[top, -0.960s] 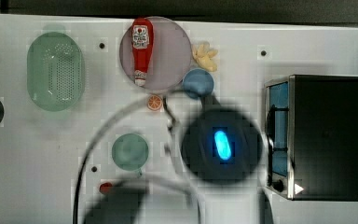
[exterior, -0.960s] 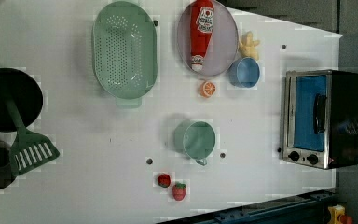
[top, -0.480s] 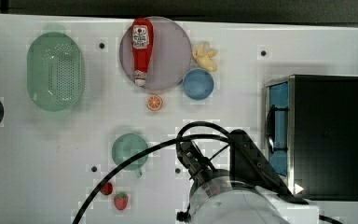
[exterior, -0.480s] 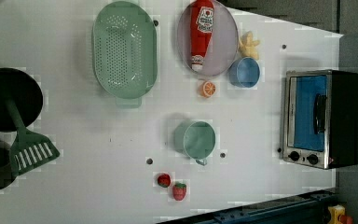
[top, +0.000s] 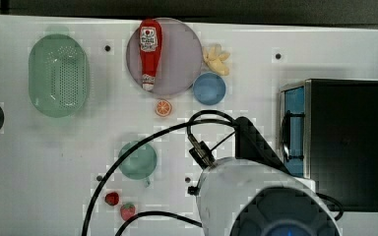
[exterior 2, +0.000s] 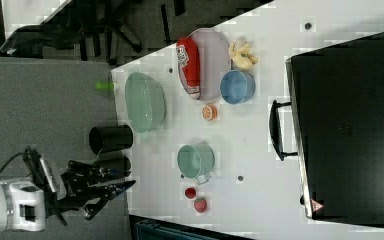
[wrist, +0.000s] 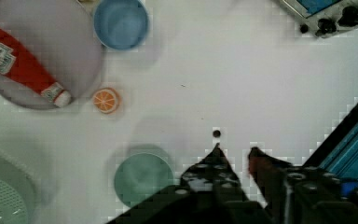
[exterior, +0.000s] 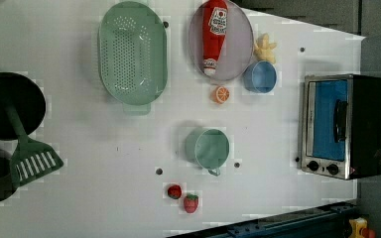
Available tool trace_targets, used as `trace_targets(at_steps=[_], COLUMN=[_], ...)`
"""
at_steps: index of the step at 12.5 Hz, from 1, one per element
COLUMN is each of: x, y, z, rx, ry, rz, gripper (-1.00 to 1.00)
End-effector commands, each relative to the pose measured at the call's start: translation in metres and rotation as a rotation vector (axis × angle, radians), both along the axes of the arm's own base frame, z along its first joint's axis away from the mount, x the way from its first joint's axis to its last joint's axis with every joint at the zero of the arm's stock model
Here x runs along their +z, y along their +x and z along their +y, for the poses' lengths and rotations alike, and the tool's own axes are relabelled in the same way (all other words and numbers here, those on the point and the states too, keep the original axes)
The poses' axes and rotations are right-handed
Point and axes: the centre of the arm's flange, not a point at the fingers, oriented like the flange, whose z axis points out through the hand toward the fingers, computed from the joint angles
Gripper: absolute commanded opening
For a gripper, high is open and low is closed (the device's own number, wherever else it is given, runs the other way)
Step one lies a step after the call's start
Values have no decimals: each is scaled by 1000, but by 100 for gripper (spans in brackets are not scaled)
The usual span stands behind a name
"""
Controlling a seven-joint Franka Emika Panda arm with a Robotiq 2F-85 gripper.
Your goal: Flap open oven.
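The white tabletop [top: 256,142] carries the toaster oven [exterior: 342,126] at the left view's right edge, door shut, bar handle [exterior: 339,120] facing the open middle for a straight reach. The hand [wrist: 235,156], fingertips narrowly parted and empty, hovers well short of the oven.
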Motion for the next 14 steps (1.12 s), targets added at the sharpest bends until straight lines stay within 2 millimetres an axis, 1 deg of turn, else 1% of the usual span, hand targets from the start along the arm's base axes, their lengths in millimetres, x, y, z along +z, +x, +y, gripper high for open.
trace_targets(at_steps=[1,4,8,10,12,14], x=[-8,-35,-73,-92,-106,-122], y=[-6,-2,2,4,8,13], z=[-20,-44,-91,-117,-142,-165], rx=[0,234,499,592,671,681], ry=[12,16,-20,-51,-99,-115], rz=[13,13,-32,-42,-55,-70], gripper=[-65,-65,-65,-65,-65,-65])
